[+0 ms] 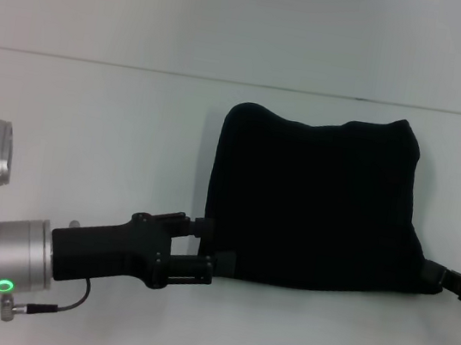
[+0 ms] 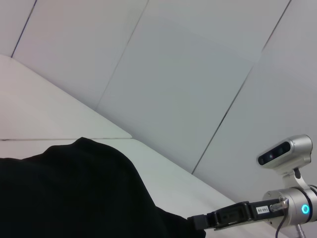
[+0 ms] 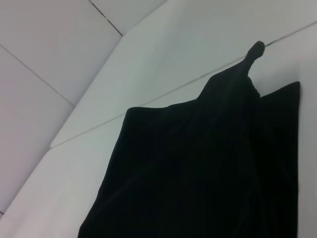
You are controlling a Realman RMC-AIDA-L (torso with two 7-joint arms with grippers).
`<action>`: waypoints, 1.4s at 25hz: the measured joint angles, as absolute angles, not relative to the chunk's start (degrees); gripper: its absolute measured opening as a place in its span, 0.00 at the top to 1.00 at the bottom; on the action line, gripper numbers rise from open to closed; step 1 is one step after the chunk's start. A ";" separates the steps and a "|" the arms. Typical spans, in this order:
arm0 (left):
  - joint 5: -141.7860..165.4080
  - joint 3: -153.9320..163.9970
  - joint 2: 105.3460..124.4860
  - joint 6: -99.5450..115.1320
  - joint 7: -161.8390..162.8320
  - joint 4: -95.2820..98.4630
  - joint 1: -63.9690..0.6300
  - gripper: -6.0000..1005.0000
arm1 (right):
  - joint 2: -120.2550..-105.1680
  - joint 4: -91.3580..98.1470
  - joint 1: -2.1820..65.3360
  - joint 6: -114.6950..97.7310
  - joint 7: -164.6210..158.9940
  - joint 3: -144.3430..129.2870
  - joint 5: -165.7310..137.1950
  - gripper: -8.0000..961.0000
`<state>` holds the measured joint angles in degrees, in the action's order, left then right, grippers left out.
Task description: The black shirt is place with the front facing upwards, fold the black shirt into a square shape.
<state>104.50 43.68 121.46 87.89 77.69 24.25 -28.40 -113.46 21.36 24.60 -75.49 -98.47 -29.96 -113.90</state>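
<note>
Desk [image 1: 89, 134]: white and plain, it carries everything; a white wall rises behind it.
Shirt [image 1: 317, 203]: black, folded into a rough rectangle, lying on the desk right of centre; I see no lettering on the side facing up. Its top edge is wavy, and its lower edge runs between my two pincers. My left wrist view shows its dark bulk [image 2: 74, 193] close by; my right wrist view shows it [image 3: 208, 168] draped, with a small twisted peak at one corner.
Left pincer [image 1: 213, 244]: at the shirt's lower left corner, fingers parted wide with the cloth edge at their tips; I do not grip it.
Right pincer [image 1: 440, 278]: at the shirt's lower right corner, tips visible against the cloth; I cannot tell whether it grips.
</note>
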 joint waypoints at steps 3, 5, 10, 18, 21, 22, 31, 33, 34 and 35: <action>104.50 43.68 121.46 87.89 77.69 24.26 -28.34 0.21 | -113.36 21.10 24.35 -75.74 -98.45 -29.85 -113.77 0.88; 104.50 43.68 121.42 87.89 77.70 24.25 -28.36 0.21 | -113.30 20.82 24.02 -75.83 -98.48 -29.81 -113.63 0.90; 104.50 43.62 121.38 87.87 77.70 24.25 -28.48 0.21 | -113.75 20.74 22.55 -76.70 -97.90 -28.49 -113.38 0.92; 104.50 42.62 121.27 87.29 77.66 24.26 -28.51 0.20 | -114.63 20.62 21.24 -79.92 -92.64 -25.72 -113.29 0.91; 104.50 42.10 121.28 87.27 77.52 24.26 -28.49 0.20 | -115.15 20.53 20.78 -79.69 -91.10 -24.83 -113.31 0.91; 104.50 42.09 121.28 87.27 77.51 24.25 -28.48 0.20 | -115.34 20.47 20.57 -79.47 -90.67 -24.46 -113.34 0.91; 104.50 42.08 121.29 87.27 77.40 24.28 -28.49 0.21 | -115.70 19.72 19.11 -76.65 -89.52 -20.35 -113.39 0.91; 104.50 42.07 121.28 87.24 77.44 24.29 -28.53 0.21 | -115.71 19.70 18.86 -76.64 -89.87 -18.82 -113.39 0.90; 104.50 42.00 121.29 87.21 77.44 24.29 -28.54 0.21 | -115.71 19.70 18.73 -76.68 -89.87 -17.90 -113.38 0.90; 104.50 41.56 121.31 87.16 77.45 24.27 -28.55 0.21 | -115.72 19.90 18.45 -77.28 -89.61 -15.72 -113.37 0.90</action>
<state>104.50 41.56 121.31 87.16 77.45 24.27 -28.55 -115.72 19.90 18.45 -77.28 -89.61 -15.72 -113.37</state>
